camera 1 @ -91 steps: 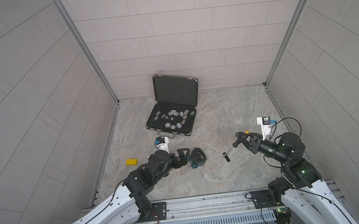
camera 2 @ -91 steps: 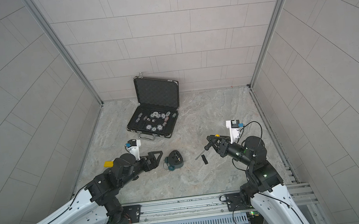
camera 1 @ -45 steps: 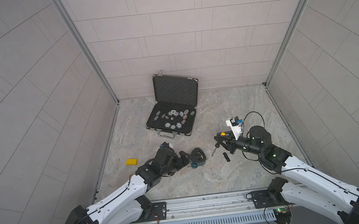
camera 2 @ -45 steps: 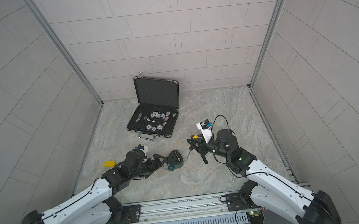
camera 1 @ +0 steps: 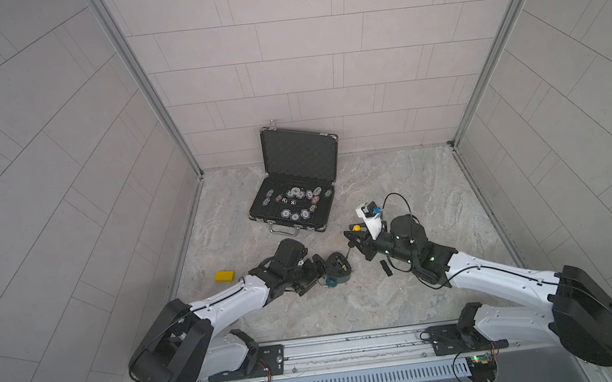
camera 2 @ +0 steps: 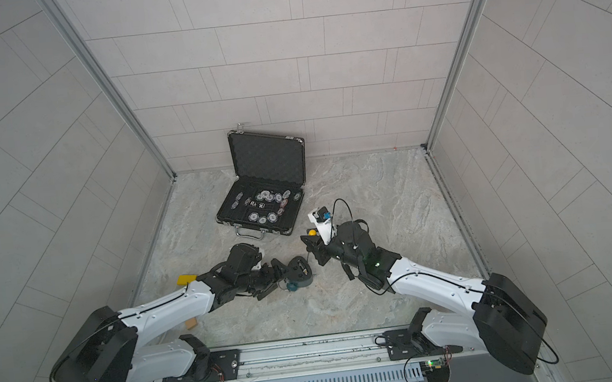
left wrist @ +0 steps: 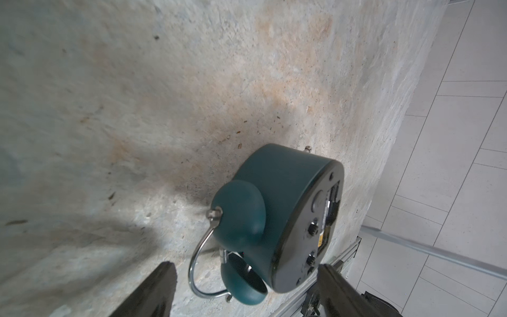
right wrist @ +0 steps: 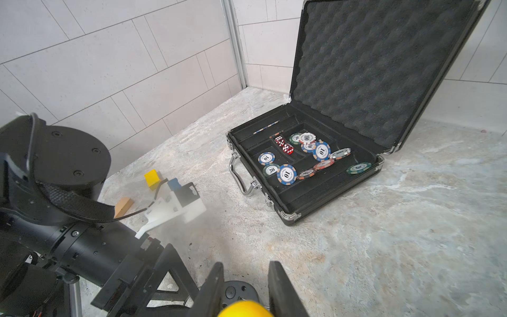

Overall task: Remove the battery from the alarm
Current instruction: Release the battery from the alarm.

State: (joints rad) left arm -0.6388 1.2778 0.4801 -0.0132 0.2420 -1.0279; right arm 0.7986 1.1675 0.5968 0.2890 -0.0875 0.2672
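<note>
The teal alarm (camera 1: 338,270) (camera 2: 299,272) lies face down on the floor, dark back up. In the left wrist view the battery (left wrist: 327,212) shows as a slim dark and gold strip in the open slot of the alarm (left wrist: 277,197). My left gripper (camera 1: 318,277) (left wrist: 245,288) is open, its fingers either side of the alarm's bell end. My right gripper (camera 1: 355,241) (right wrist: 245,277) is shut on a yellow-capped screwdriver (camera 1: 356,228) (right wrist: 245,308), whose thin shaft points down at the alarm's back (right wrist: 236,292).
An open black case (camera 1: 298,154) of poker chips stands at the back. A small flat black cover (camera 1: 385,267) lies right of the alarm. A yellow block (camera 1: 224,275) and a wooden block (camera 2: 191,322) lie left. A metal foot sticks out from the alarm.
My right arm has swung left with the screwdriver, from well right of the alarm to just beside it. My left gripper has closed in around the alarm's bell end, its jaws slightly narrower.
</note>
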